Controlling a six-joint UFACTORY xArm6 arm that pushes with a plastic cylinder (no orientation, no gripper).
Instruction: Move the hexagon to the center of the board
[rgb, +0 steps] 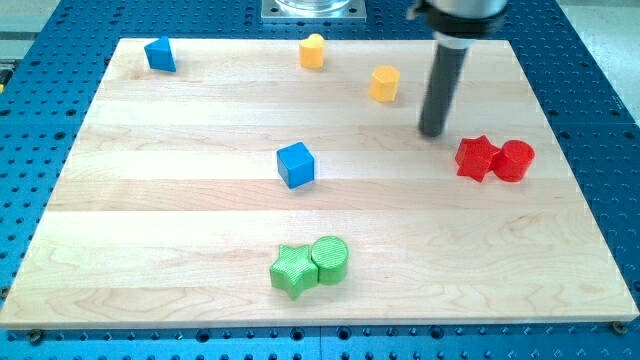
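Tool tip (432, 131) right of, slightly below yellow hexagon (384, 84), apart.

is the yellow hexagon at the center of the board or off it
Off center: the yellow hexagon sits near the view's top, right of the middle; my tip is to its lower right, apart from it.

Board: pale wooden (200, 210), on blue perforated table (40, 60)
Top: blue block (160, 54), yellow block (313, 50), yellow hexagon (384, 84)
Centre: blue cube (296, 165)
Right: red star (475, 158) touching red cylinder (514, 160)
Bottom: green star (293, 270) touching green cylinder (330, 259)

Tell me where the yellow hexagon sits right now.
The yellow hexagon sits toward the view's top right, just left of my tip, with the other yellow block up-left of it.
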